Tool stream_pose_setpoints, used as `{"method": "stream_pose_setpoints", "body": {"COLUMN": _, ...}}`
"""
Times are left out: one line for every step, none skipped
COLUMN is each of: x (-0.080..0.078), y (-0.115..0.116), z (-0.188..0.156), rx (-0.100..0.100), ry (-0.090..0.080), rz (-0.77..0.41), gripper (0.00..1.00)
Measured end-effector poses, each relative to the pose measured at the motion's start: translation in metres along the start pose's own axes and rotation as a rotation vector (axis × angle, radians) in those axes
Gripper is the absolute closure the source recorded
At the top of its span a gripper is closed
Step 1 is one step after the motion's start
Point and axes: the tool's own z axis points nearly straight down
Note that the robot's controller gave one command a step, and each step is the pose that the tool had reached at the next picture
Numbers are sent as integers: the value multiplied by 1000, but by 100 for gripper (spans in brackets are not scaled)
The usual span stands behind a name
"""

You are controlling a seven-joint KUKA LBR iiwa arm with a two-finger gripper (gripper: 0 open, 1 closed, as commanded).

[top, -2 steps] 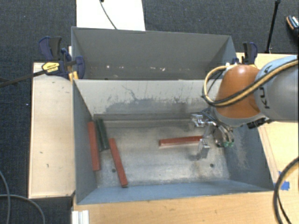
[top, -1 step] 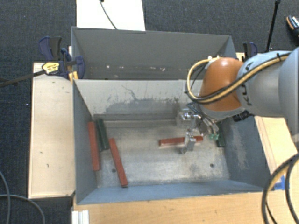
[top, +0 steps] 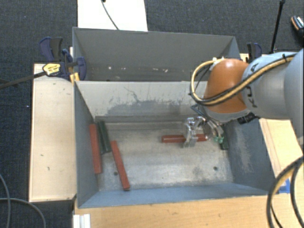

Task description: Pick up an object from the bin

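Hand [top: 191, 136] is hovering low over the short red stick [top: 172, 138] mid bin [top: 84, 127]; cannot tell its grip state. Grasp step is running; next probably needs a firm pinch, then a straight lift.

Dark grey carpet floor [top: 28, 13], thin black cables [top: 279, 18] across it.

At left lie a red stick [top: 95, 148], a green stick [top: 104, 137], a slanted red stick [top: 119, 165].
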Motion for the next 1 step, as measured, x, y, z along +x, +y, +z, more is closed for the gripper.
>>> {"method": "stream_pose_setpoints", "body": {"x": 28, "y": 10, "z": -177, "rx": 0, "ry": -7, "rz": 62, "gripper": 100}}
